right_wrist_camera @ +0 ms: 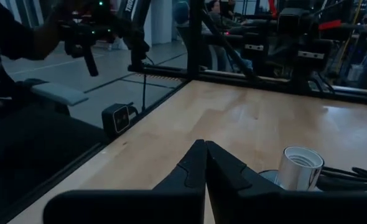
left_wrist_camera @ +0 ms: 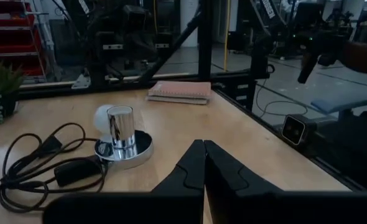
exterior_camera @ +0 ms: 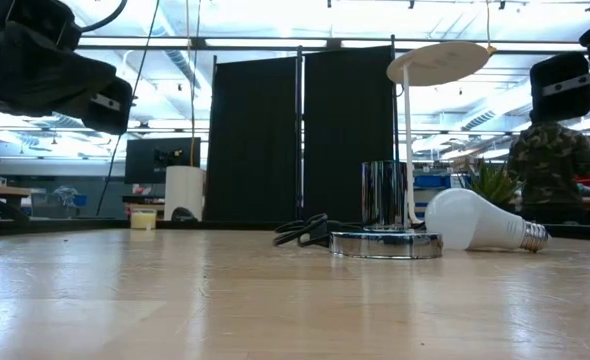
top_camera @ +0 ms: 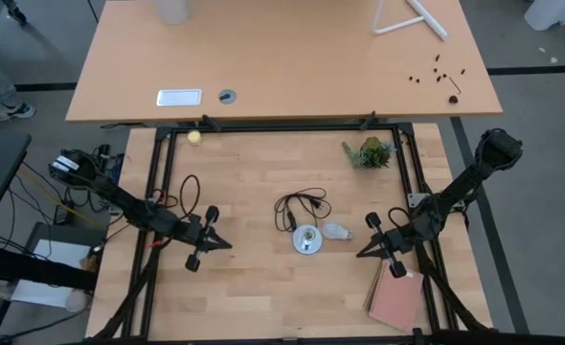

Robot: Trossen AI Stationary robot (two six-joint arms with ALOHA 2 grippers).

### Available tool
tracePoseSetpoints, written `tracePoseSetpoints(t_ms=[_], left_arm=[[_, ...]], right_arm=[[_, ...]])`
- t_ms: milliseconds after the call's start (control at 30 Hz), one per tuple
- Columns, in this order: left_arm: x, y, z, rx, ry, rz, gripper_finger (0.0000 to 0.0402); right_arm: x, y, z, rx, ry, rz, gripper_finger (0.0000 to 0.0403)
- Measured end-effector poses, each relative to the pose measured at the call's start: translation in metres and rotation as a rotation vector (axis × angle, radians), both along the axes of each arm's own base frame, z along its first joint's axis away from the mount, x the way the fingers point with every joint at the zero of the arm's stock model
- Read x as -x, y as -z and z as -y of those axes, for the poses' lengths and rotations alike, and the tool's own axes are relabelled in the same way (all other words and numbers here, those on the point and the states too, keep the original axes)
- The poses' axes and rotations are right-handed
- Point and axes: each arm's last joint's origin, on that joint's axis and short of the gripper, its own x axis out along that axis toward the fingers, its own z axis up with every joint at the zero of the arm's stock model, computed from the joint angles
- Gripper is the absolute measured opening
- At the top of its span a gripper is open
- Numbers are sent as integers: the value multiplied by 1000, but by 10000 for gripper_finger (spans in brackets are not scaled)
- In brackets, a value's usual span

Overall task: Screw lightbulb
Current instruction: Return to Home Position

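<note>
The white pear-shaped lightbulb (top_camera: 336,230) lies on its side on the wooden table, right of the round silver socket disc (top_camera: 307,240); in the low view its grey screw base (exterior_camera: 533,236) points right. The socket's upright tube (left_wrist_camera: 120,126) stands on the disc, with the black cord (top_camera: 300,205) coiled behind. My left gripper (top_camera: 227,244) is shut, left of the socket. My right gripper (top_camera: 361,252) is shut, right of the bulb. Both are empty.
A small potted plant (top_camera: 369,152) stands at the far right. A pink notebook (top_camera: 395,299) lies near the right front corner. A small yellowish ball (top_camera: 194,137) sits at the far left. A black frame (top_camera: 282,126) borders the table.
</note>
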Motion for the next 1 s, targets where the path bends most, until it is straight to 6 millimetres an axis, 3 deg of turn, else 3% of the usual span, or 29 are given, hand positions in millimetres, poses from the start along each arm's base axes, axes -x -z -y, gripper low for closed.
tracePoseSetpoints(t_ms=[200, 367, 500, 1000], left_arm=[[-1, -2, 0, 3, -1, 7, 9], [-1, -2, 1, 4, -1, 7, 9], [-1, -1, 0, 2, -1, 5, 10], [8, -10, -4, 9, -4, 18, 10]], right_arm=[[0, 0, 0, -18, 0, -2, 14], [-3, -28, -1, -707, 26, -4, 14], [-1, -42, 1, -1005, -36, 14, 19], [0, -46, 2, -1020, -52, 50, 16]])
